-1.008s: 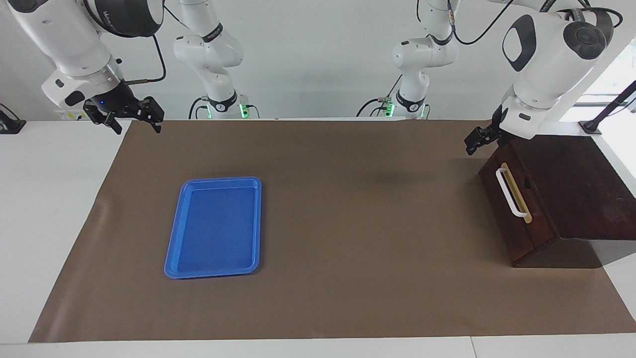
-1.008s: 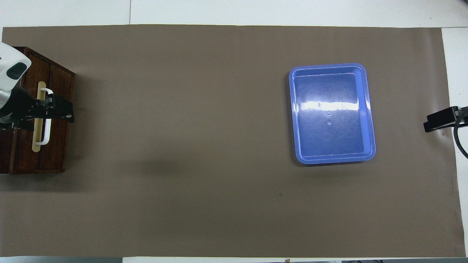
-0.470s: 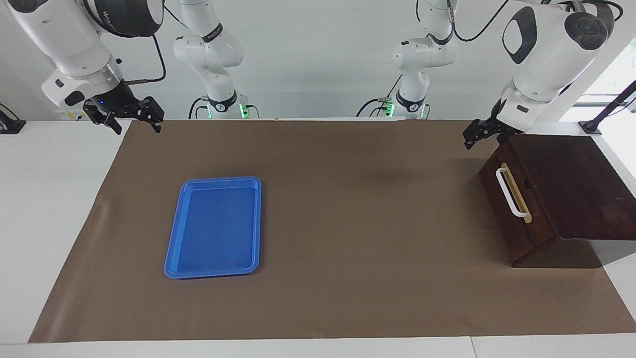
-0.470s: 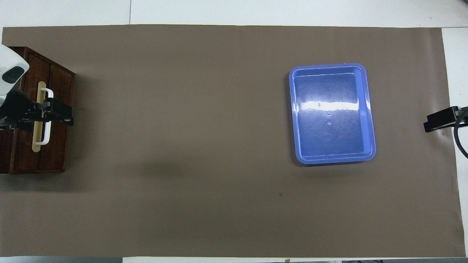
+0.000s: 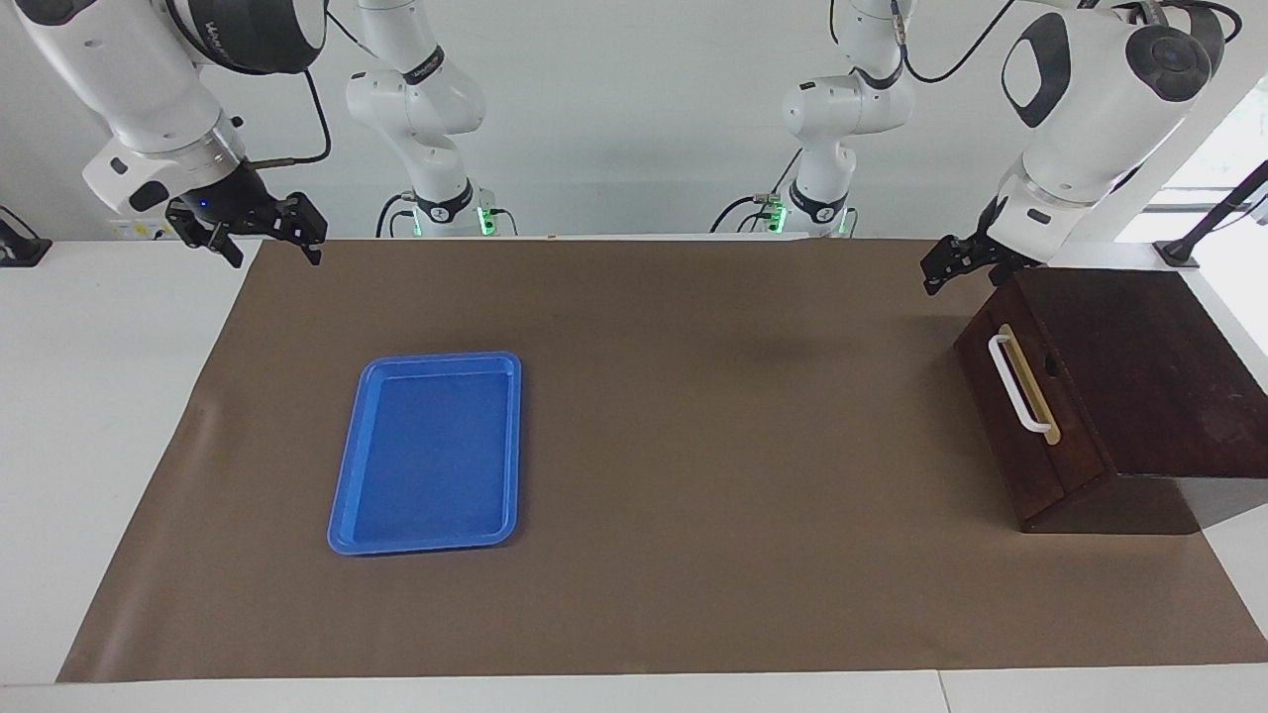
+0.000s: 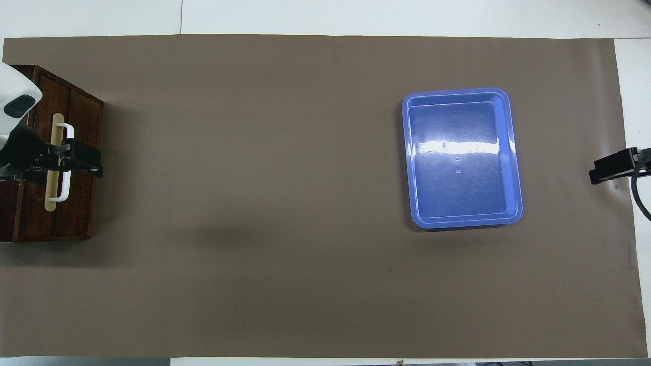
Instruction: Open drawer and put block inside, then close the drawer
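Drawer, closed in its box at the table's edge, looks stiff; hook its white handle. Left gripper hangs open and empty above it; right gripper, also open and empty, waits.

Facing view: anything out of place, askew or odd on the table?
The wooden box sits parallel to the mat's edge, its drawer shut. The blue tray is empty, and no block shows anywhere. Nothing spilled or damaged.

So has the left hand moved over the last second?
No. In the facing view the left hand has stayed almost still; it still hangs open just above the wooden box's top edge.
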Robot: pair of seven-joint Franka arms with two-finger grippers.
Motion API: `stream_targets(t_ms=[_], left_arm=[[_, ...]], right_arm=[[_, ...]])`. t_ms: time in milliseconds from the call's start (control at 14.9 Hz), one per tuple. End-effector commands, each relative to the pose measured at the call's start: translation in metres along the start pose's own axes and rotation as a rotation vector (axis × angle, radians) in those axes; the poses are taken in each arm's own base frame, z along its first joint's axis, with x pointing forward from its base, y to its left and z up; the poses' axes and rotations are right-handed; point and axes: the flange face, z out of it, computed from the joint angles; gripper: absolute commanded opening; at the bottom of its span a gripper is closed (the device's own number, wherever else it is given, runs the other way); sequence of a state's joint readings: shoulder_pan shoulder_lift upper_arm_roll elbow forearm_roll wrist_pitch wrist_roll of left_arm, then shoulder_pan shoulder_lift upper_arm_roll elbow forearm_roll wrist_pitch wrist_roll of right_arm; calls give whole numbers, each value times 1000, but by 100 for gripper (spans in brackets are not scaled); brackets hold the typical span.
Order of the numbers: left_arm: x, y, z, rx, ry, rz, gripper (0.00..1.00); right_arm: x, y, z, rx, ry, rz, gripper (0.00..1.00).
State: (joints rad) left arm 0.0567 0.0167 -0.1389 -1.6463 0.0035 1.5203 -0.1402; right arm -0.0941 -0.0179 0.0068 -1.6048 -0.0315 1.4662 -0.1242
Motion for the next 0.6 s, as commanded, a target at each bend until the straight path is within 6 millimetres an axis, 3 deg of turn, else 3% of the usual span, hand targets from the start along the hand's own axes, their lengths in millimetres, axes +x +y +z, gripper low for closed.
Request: stream_targets(t_ms=[0,538], left_arm=[[-8,3,-5,-8,-14,19,100],[-9,-1,-9,-2,-3,69,100]], right_arm=[[-6,0,0,-16,-7,4,100],[-6,1,-1,-16,-6,5,100]])
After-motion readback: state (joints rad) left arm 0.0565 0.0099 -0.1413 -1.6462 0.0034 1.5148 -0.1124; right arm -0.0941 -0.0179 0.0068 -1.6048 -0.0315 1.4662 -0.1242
